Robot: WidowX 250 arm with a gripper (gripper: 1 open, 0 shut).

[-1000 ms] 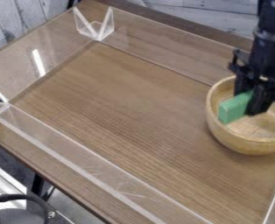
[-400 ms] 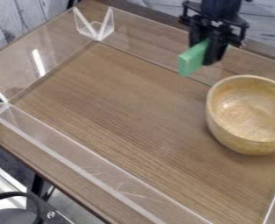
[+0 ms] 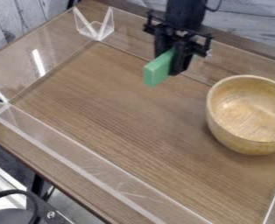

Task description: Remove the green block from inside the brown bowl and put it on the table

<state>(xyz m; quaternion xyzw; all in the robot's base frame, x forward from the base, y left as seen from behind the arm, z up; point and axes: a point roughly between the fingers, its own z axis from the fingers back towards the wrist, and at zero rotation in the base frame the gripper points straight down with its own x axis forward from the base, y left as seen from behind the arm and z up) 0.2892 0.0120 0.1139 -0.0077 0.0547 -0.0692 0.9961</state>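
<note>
Gripper holding the green block above the table, clear of the bowl.

The gripper (image 3: pixel 175 58), black and pointing downward in the upper centre of the frame, is clamped on the upper end of the green block (image 3: pixel 161 68). The block hangs tilted below and to the left of the fingers, lifted off the surface over the upper middle of the table (image 3: pixel 105 114). The brown bowl (image 3: pixel 249 113) sits at the right edge of the frame, well apart from the block, with nothing inside it. Low clear walls border the tabletop; a clear corner piece (image 3: pixel 95 24) stands at the upper left.
</note>
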